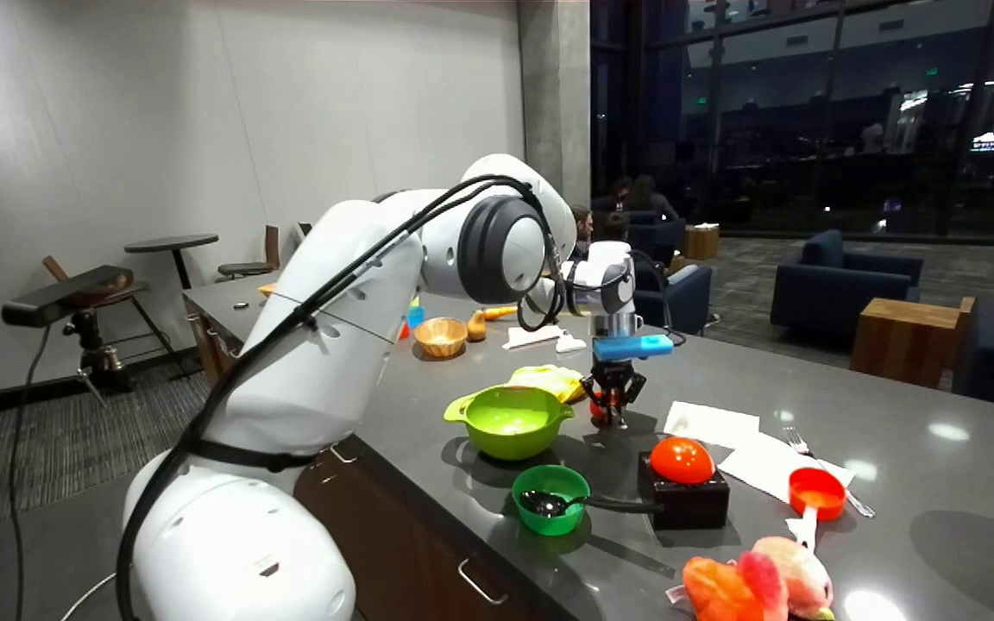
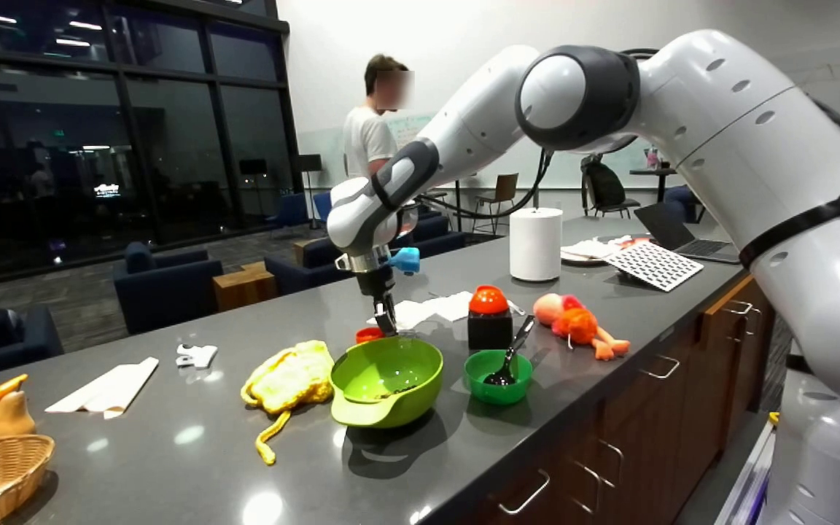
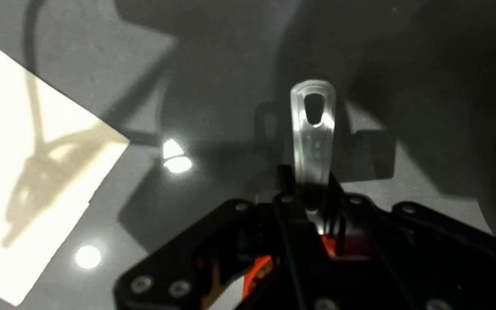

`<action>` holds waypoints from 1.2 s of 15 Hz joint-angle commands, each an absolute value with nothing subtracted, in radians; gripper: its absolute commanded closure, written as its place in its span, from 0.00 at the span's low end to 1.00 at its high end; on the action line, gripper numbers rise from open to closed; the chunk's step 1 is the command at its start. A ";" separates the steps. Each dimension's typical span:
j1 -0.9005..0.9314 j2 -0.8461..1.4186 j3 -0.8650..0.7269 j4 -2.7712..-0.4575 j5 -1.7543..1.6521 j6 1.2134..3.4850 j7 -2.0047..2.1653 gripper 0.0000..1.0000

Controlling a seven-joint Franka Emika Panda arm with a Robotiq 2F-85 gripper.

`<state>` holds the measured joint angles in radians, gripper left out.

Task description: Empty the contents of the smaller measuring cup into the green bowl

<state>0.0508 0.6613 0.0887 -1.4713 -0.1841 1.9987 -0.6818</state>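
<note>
The smaller measuring cup (image 1: 598,406), red with a pale handle (image 3: 313,146), is at my gripper (image 1: 614,419). In the wrist view my gripper (image 3: 311,181) has its two dark fingers on either side of that handle, shut on it. Part of the red cup wall (image 3: 257,272) shows below, with small brown round bits inside; the rest is hidden by the gripper. In an exterior view the cup (image 2: 369,335) sits low, just behind the green bowl (image 2: 399,414). Lime and wide, the green bowl (image 1: 510,443) stands beside the gripper, a few dark bits at its bottom.
A dark-green tub (image 1: 550,524) with a black spoon stands near the counter's front edge. Close by are a red dome on a black box (image 1: 685,509), a yellow cloth item (image 2: 292,379), paper sheets (image 1: 708,424), a bigger red cup (image 1: 816,493) and a plush toy (image 2: 577,324).
</note>
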 commanded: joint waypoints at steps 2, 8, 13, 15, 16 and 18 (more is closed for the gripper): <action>0.081 0.627 0.087 -1.441 -0.246 1.923 -0.670 0.96; 0.094 0.553 0.091 -1.467 -0.265 1.883 -0.659 0.96; 0.119 0.463 0.097 -1.539 -0.269 1.865 -0.600 0.96; 0.135 0.425 0.104 -1.584 -0.270 1.857 -0.560 0.96; 0.143 0.406 0.110 -1.611 -0.269 1.854 -0.537 0.96; 0.162 0.367 0.120 -1.671 -0.277 1.847 -0.484 0.96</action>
